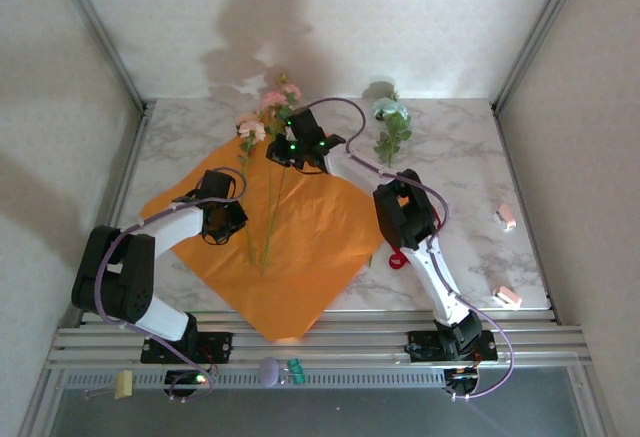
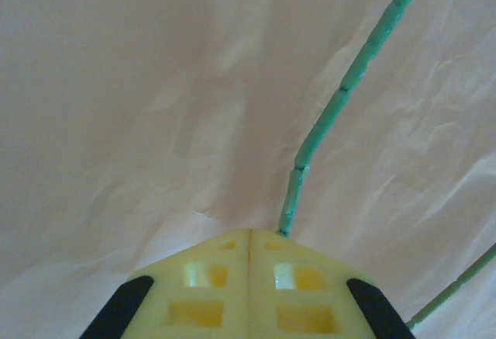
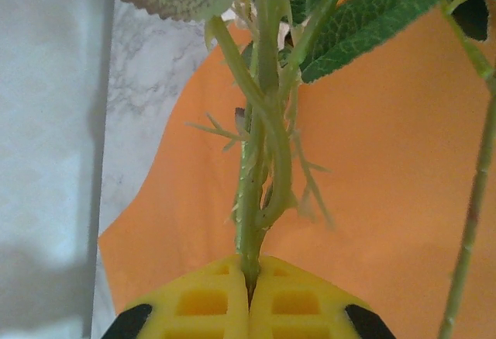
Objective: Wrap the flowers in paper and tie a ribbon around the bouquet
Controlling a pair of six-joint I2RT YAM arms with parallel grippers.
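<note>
Top view: the paper [image 1: 300, 247] is lying on the counter [image 1: 470, 157], the flowers [image 1: 253, 130] resting across it, heads towards twelve o'clock; left wrist: the left fingers [image 2: 205, 281] are pressing together, empty; right wrist: the right fingers [image 3: 203, 302] are pinching a flower stem.

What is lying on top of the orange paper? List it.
Green flower stems lie on the orange paper. The right claw is shut on one leafy stem; the shut left claw is at another's end. The table under the sheet is hidden.
</note>
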